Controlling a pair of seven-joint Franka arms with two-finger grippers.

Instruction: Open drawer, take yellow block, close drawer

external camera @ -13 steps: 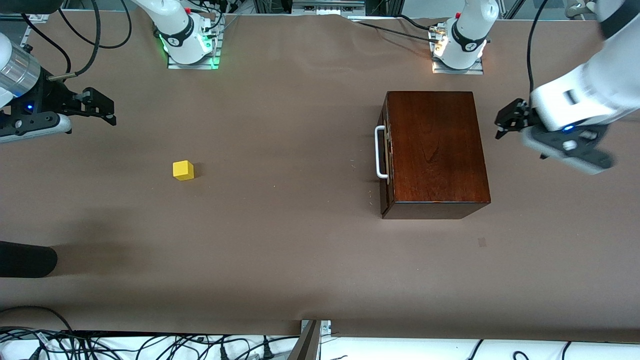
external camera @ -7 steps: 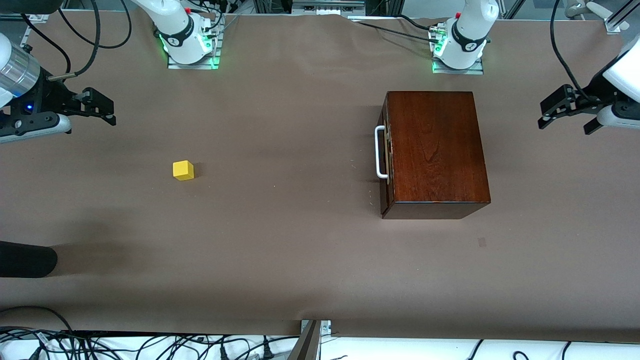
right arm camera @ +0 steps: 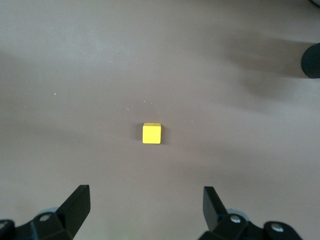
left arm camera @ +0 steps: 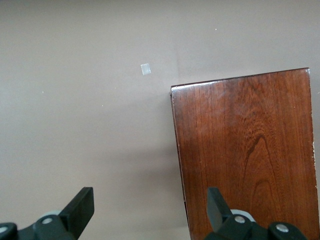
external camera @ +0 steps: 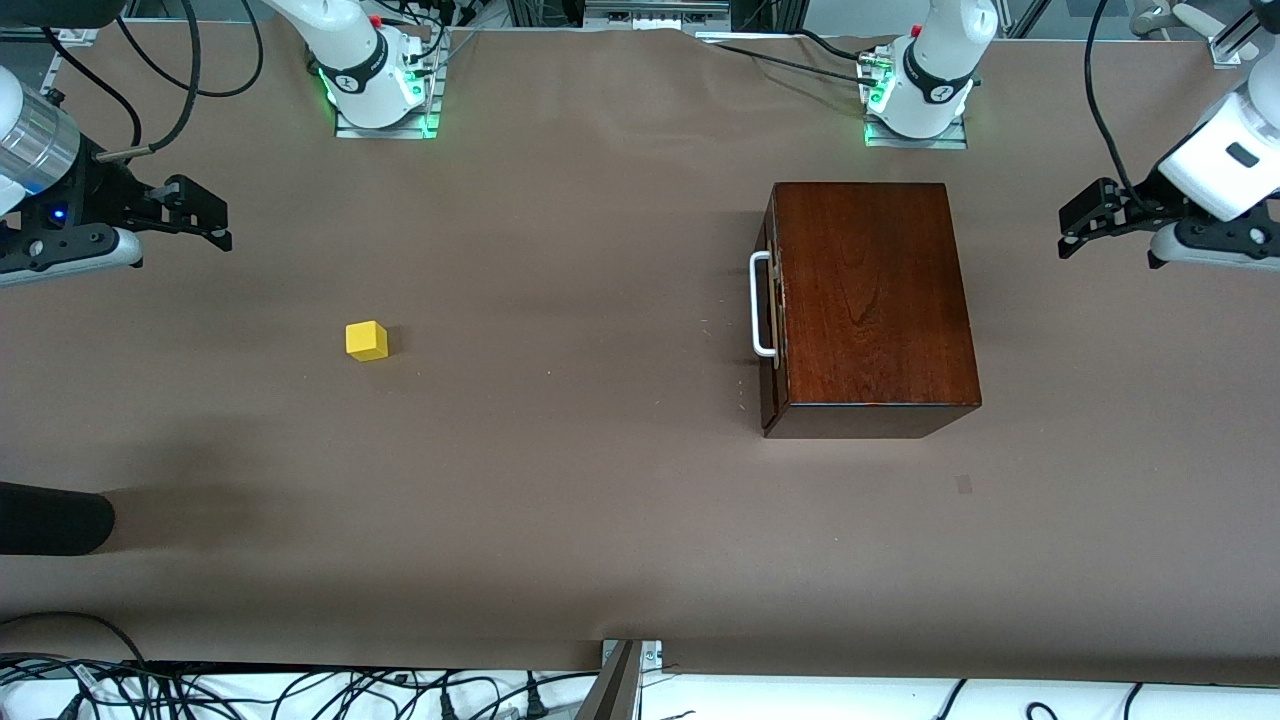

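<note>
Holding both sets of jaws spread and empty, I keep the left gripper (external camera: pixel 1068 222) beside the box, the right gripper (external camera: pixel 205 215) waiting. Drawer (external camera: pixel 768 305) shut; I'd hook its rigid handle (external camera: pixel 758 304). Yellow block (external camera: pixel 366 340) sits light on the table (external camera: pixel 560 480).

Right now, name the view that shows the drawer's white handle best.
The front view: the white handle shows whole on the closed drawer. The left wrist view shows only the box's top; the right wrist view shows neither.

White arms, black grippers (external camera: pixel 1085 215), black cables, green-lit bases (external camera: pixel 380 95), silver wrist ring, blue LED.
</note>
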